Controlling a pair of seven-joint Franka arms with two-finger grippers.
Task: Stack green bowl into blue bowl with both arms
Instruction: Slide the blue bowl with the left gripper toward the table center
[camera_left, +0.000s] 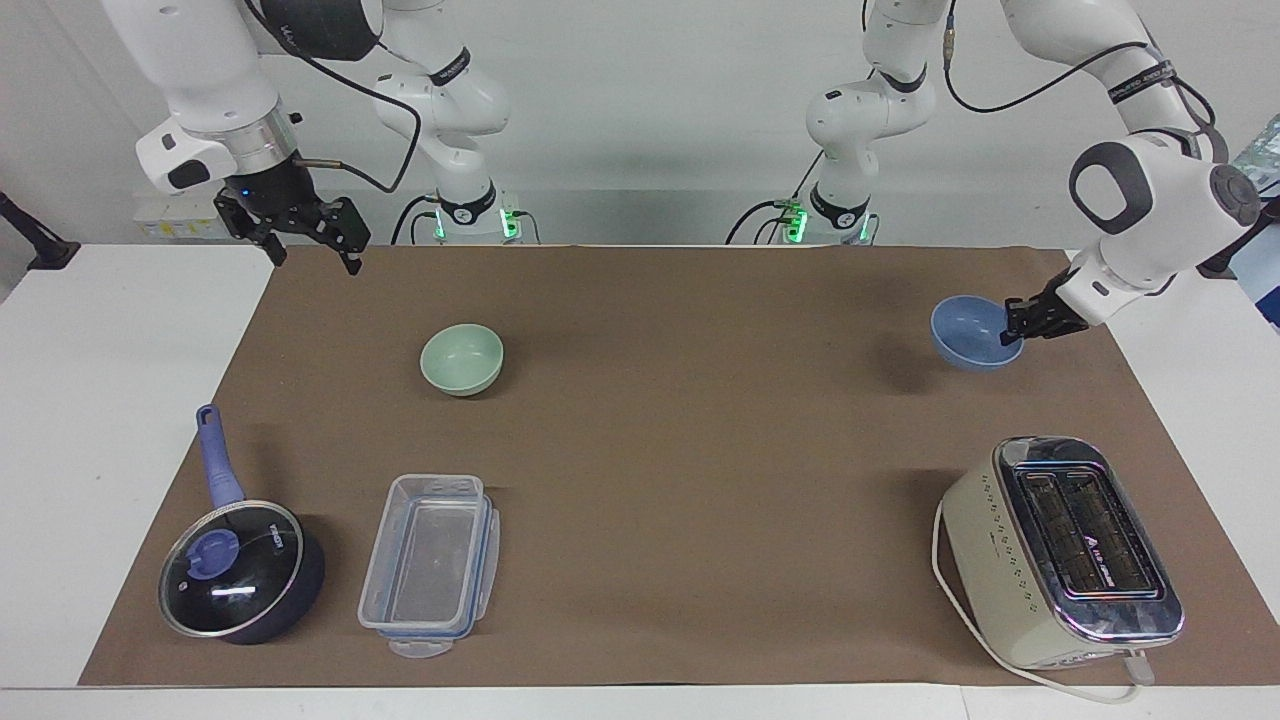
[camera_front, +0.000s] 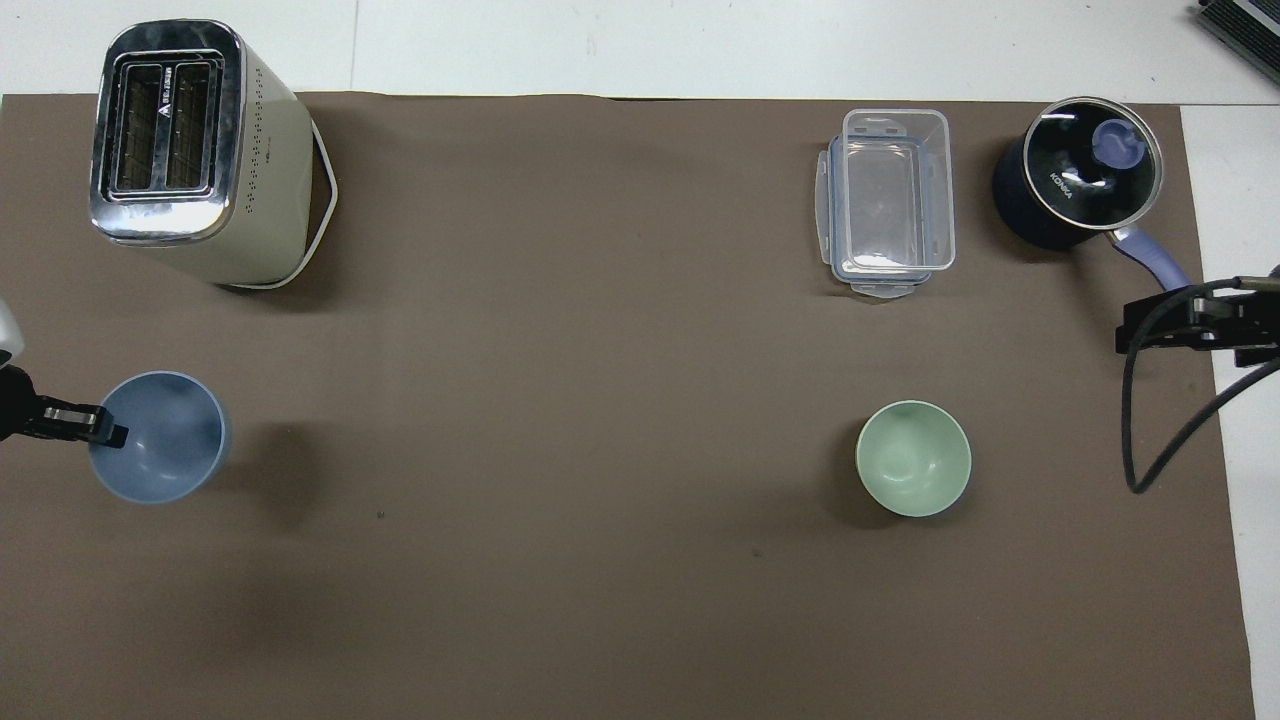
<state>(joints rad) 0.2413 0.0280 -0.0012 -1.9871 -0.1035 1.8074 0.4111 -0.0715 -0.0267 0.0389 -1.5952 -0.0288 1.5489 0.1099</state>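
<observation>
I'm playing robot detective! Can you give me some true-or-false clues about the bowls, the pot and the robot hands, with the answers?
1. The left gripper is shut on the rim of the blue bowl. True.
2. The blue bowl rests flat on the mat. False: it hangs in the air, with its shadow on the mat apart from it.
3. The green bowl sits inside the blue bowl. False: it stands alone on the mat, toward the right arm's end.
4. The right gripper is open and holds nothing. True.
5. The pot has its lid on. True.
6. The toaster stands beside the green bowl. False: it stands at the left arm's end of the table.
</observation>
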